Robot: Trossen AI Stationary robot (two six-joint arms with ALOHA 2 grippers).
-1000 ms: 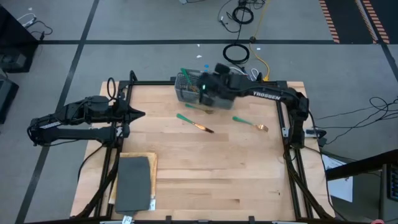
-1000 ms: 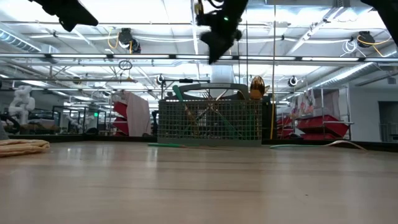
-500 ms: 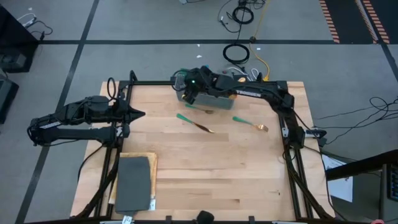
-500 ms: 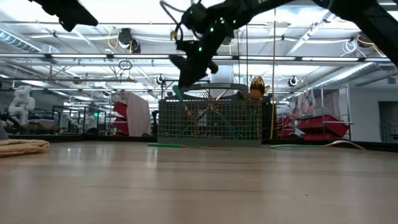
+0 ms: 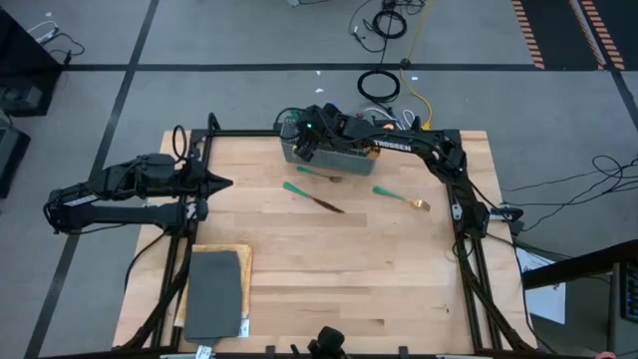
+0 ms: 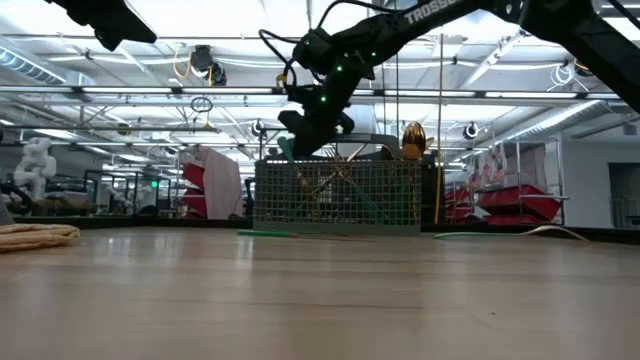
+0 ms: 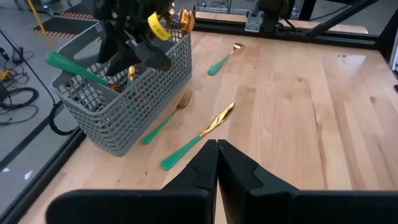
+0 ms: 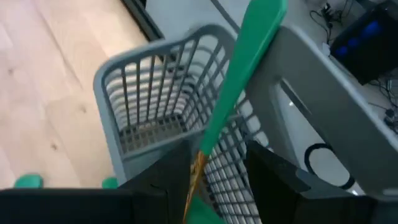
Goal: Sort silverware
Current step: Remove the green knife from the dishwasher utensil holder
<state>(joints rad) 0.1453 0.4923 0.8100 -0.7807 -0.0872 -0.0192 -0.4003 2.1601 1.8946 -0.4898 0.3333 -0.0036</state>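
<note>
Caddy (image 5: 329, 155) largely hidden under right arm, contents unclear, fork (image 7: 163, 118) in front of caddy

Matt wood table (image 5: 329, 269), grey plastic mesh caddy (image 7: 124, 109), glossy gold silverware (image 7: 198, 134)

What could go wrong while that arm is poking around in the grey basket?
The right gripper hangs open over the caddy, straddling one tilted utensil; closing off-centre could let it slip. Its fingers might snag the mesh and drag the caddy onto the fork lying right beside it.
</note>
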